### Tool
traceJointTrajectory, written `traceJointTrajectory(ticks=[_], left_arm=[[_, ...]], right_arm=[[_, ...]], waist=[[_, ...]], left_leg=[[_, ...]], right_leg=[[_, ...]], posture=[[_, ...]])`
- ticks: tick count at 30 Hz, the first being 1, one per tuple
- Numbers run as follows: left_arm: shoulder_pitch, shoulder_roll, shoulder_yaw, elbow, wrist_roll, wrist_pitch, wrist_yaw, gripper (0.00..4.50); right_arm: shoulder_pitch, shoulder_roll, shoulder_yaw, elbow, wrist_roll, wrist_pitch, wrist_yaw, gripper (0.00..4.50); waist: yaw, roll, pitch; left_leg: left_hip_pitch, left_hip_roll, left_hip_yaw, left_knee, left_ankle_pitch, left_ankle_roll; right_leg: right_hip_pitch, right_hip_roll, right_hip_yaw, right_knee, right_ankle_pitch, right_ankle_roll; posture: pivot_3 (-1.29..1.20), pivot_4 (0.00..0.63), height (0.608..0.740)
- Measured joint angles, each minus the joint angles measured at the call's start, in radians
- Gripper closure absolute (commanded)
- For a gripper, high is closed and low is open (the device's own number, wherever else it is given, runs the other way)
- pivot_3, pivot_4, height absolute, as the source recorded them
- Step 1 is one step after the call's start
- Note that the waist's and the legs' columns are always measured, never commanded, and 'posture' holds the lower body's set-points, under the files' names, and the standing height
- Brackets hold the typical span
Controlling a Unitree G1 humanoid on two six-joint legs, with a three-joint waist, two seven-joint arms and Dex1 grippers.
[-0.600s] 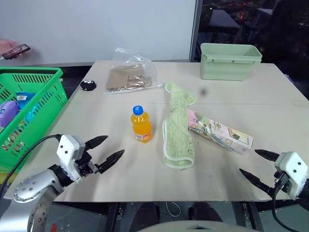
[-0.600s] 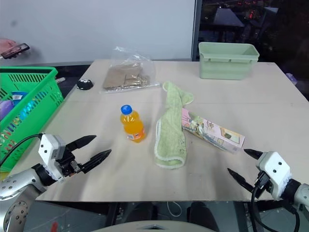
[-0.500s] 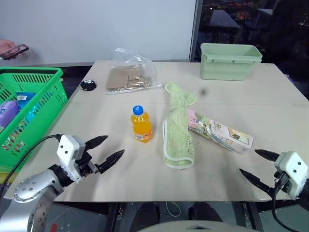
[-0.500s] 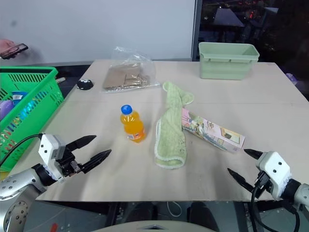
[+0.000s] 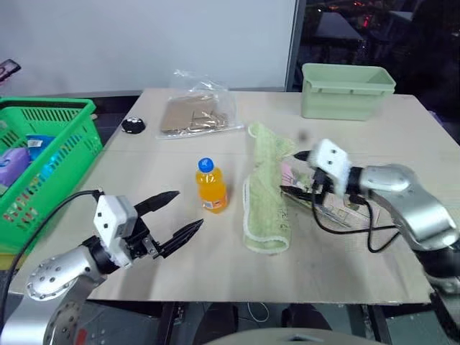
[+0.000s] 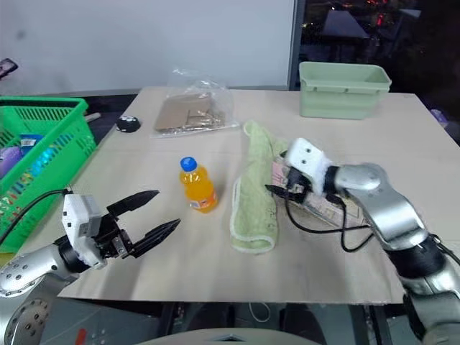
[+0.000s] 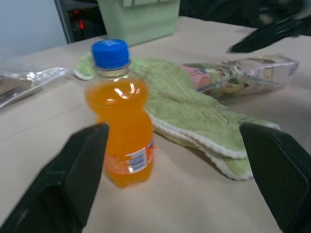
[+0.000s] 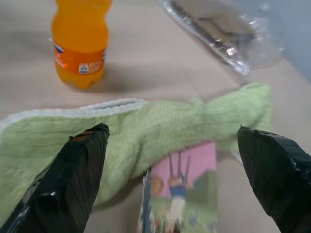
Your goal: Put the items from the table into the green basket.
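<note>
Nearest the table's [image 5: 402,280] front edge, the left gripper [image 5: 178,215] is hovering low over the bare near-left part of the tabletop, its two black fingers spread wide apart and holding nothing. It is pointing toward the one orange drink bottle [image 5: 210,187] with a blue cap, which is standing upright just beyond it, near the middle of the table.

Right of the bottle, one pale green towel [image 5: 266,194] is lying stretched out from near to far. Its right edge is draping over the left end of the one long pink carton [image 5: 343,208], which is lying flat on the table with its printed pictures facing up. The right gripper [image 5: 296,173] is hanging over that covered end of the carton, above the towel's edge, with its fingers spread wide and closed on nothing. A black cable is looping from its wrist down across the carton.

Off the table's left side, the green basket [image 5: 68,154] with lattice sides is sitting with several packaged goods already inside, blue and purple among them; their exact number cannot be told.

Farther back on the left, one small black round object [image 5: 132,126] is resting near the table's edge, and just beside it to the right one clear plastic bag [image 5: 195,109] holding brown contents is lying flat. At the far right, one pale green solid-walled tub [image 5: 346,90] is standing well apart from everything else.
</note>
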Motion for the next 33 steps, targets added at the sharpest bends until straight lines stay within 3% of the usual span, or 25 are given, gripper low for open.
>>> traceJointTrajectory(ticks=[6, 10, 13, 17, 21, 26, 31, 33], left_arm=[[0.005, -0.006, -0.017, -0.061, -0.008, 0.022, 0.076, 0.0], [0.013, -0.014, -0.026, -0.081, -0.008, 0.028, 0.112, 0.0], [0.014, -0.019, -0.028, -0.1, -0.007, 0.028, 0.137, 0.0], [0.033, -0.033, -0.027, -0.098, 0.003, 0.018, 0.147, 0.0], [0.035, -0.046, -0.034, -0.095, 0.022, -0.005, 0.146, 0.0], [0.032, -0.048, -0.035, -0.075, 0.032, -0.024, 0.138, 0.0], [0.03, -0.052, -0.038, -0.041, 0.042, -0.059, 0.112, 0.0], [0.03, -0.053, -0.038, -0.038, 0.043, -0.062, 0.11, 0.0]], right_arm=[[-0.248, 0.213, 0.14, 0.452, -0.136, -0.116, 0.004, 0.01], [-0.31, 0.27, 0.186, 0.669, -0.215, -0.2, 0.01, 0.01], [-0.329, 0.277, 0.213, 0.779, -0.269, -0.257, 0.031, 0.87], [-0.351, 0.276, 0.212, 0.826, -0.31, -0.321, 0.044, 2.43], [-0.351, 0.276, 0.208, 0.824, -0.328, -0.378, 0.053, 4.38], [-0.335, 0.275, 0.135, 0.744, -0.284, -0.356, 0.076, 4.46], [-0.352, 0.271, -0.094, 0.53, -0.085, -0.137, 0.101, 4.46], [-0.357, 0.264, -0.119, 0.522, -0.068, -0.112, 0.097, 4.46]], waist=[[0.008, 0.0, 0.0], [0.033, 0.0, 0.0], [0.052, 0.001, 0.0], [0.061, 0.001, 0.0], [0.069, 0.002, 0.0], [0.076, 0.003, 0.001], [0.076, 0.004, 0.001], [0.076, 0.004, 0.001]], left_leg=[[0.002, 0.002, 0.0, 0.0, 0.0, 0.0], [0.002, 0.003, 0.0, 0.0, 0.0, 0.0], [0.002, 0.003, 0.0, 0.0, 0.0, 0.0], [0.002, 0.004, 0.0, -0.001, 0.0, -0.001], [0.002, 0.005, 0.0, 0.0, 0.0, -0.001], [0.002, 0.005, 0.0, 0.0, 0.001, -0.001], [0.001, 0.006, -0.001, -0.001, 0.001, -0.001], [0.001, 0.006, -0.001, -0.001, 0.001, -0.001]], right_leg=[[0.001, 0.003, 0.0, 0.001, 0.0, 0.0], [0.001, 0.004, 0.0, 0.001, 0.001, 0.0], [0.0, 0.004, 0.0, 0.001, 0.001, 0.0], [0.0, 0.006, 0.0, 0.001, 0.0, -0.001], [0.0, 0.007, 0.0, 0.001, 0.0, -0.001], [0.0, 0.007, 0.0, 0.001, 0.001, -0.002], [0.0, 0.008, 0.0, 0.001, 0.001, -0.002], [0.0, 0.008, 0.0, 0.001, 0.001, -0.002]], posture=[[0.19, 0.0, 0.74], [0.22, 0.0, 0.74], [0.22, 0.0, 0.74], [0.22, 0.0, 0.74], [0.21, 0.0, 0.74], [0.2, 0.0, 0.74], [0.18, 0.0, 0.74], [0.18, 0.0, 0.74]])
